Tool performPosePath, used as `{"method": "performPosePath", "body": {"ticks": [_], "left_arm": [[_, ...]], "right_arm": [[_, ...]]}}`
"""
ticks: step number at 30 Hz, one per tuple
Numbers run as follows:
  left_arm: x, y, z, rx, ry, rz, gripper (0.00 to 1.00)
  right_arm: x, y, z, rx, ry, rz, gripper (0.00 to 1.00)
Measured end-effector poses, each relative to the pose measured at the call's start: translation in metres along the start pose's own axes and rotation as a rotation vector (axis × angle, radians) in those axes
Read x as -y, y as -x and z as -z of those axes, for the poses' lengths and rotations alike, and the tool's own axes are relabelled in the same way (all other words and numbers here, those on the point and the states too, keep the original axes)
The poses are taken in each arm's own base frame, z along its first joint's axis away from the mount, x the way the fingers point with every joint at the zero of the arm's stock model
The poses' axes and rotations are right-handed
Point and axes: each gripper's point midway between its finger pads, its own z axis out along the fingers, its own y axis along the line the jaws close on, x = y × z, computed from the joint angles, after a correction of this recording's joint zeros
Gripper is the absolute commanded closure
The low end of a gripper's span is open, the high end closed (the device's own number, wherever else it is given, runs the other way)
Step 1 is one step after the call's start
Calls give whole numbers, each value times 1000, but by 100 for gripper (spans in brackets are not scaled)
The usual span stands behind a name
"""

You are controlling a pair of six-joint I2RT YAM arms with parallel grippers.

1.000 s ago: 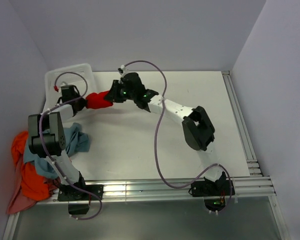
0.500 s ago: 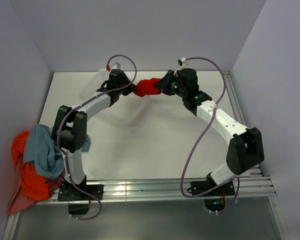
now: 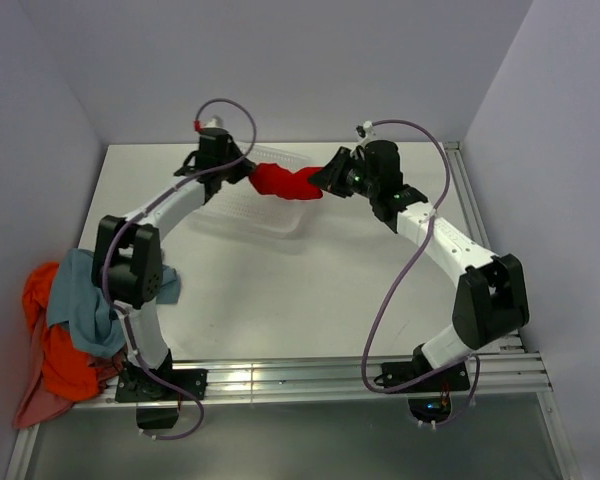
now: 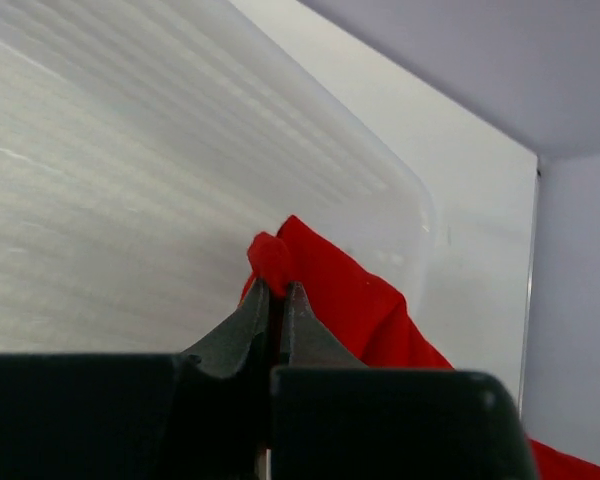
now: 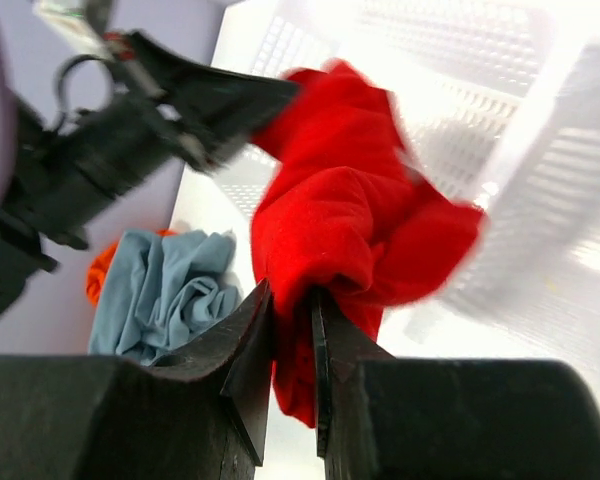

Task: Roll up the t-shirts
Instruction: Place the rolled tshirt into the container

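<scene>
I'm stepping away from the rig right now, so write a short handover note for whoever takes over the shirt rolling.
Left gripper: fingers shut on one end of the red t-shirt.
Right gripper: fingers shut on its other end.
It hangs bunched between them above the white basket.
Grey-blue t-shirt, orange t-shirt and pale pink t-shirt lie heaped, unrolled, at the table's near left edge.
Done: the red one looks bundled.
Still to do: set it down, likely in the basket, then roll the other three.

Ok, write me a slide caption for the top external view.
The left pincer and right pincer hold a bunched red t-shirt between them over the white basket; more shirts heaped at far left.
</scene>
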Motion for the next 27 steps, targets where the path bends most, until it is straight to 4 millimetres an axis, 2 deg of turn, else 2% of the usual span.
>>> {"method": "performPosePath", "body": {"ticks": [3,5,9,12,14,16,20,25,27], "left_arm": [[-41,41,24,74,63,28,100],[-57,63,43,124,89,40,100],[-64,90,78,205,94,28,100],[-66,106,86,253,91,15,100],[-77,105,85,259,103,15,100],[-96,94,82,239,144,14,100],[-116,85,75,217,193,4,100],[-134,81,67,198,231,-12,100],[-143,79,64,192,254,-17,100]], "right_arm": [[-2,-2,-13,-38,21,-5,100],[-3,-2,-23,-65,34,-8,100],[-7,4,-51,-107,68,-7,100],[3,-6,-71,-151,56,-21,100],[15,-18,-82,-187,26,-34,100],[26,-33,-91,-227,-7,-42,100],[39,-65,-103,-303,-61,-36,100],[42,-91,-107,-356,-109,12,100],[38,-95,-108,-360,-125,43,100]]}}
